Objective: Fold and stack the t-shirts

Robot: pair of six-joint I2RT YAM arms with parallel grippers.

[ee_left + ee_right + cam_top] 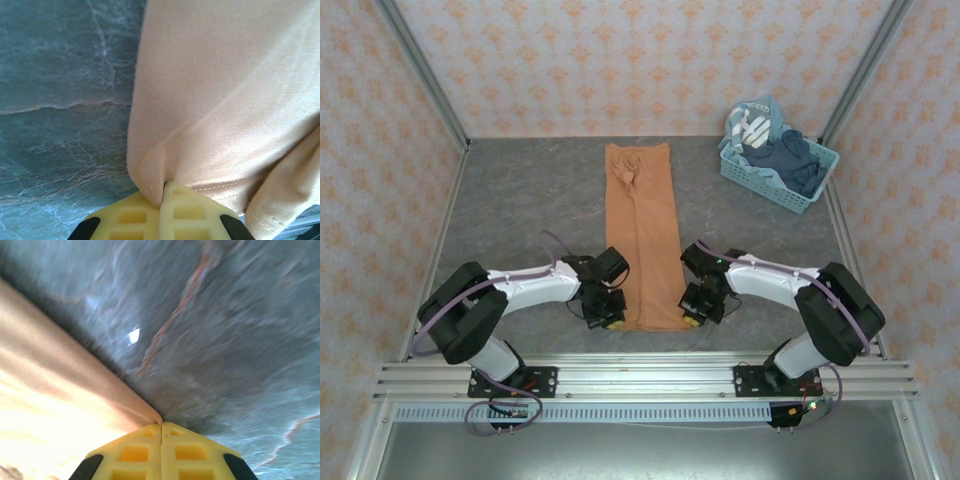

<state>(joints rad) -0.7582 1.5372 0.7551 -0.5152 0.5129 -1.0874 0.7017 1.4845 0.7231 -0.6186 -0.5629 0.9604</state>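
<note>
T-shirt (642, 240), orange-brown, one item.

Top view: folded into a long narrow strip and lying flat on the grey marbled table (520, 200). It runs from the far middle to the near edge, between the two arms. The left gripper (610, 320) is at the strip's near left corner and the right gripper (692, 318) at its near right corner. A light blue lattice basket (760, 180) stands at the far right, well apart from the strip. It holds a dark blue garment (798, 160) and a pale blue garment (752, 120) with white markings too small to read.

Left wrist view: left gripper (164, 187), yellow fingers pressed together and clamped on a pinch of the t-shirt (225, 100) at its left edge. A stitched hem shows at lower right, with bare table (60, 75) to the left.

Right wrist view: right gripper (161, 425), yellow fingers pressed together, pinching the folded edge of the t-shirt (60, 405) where cloth meets table (240, 340). The picture is blurred.
</note>
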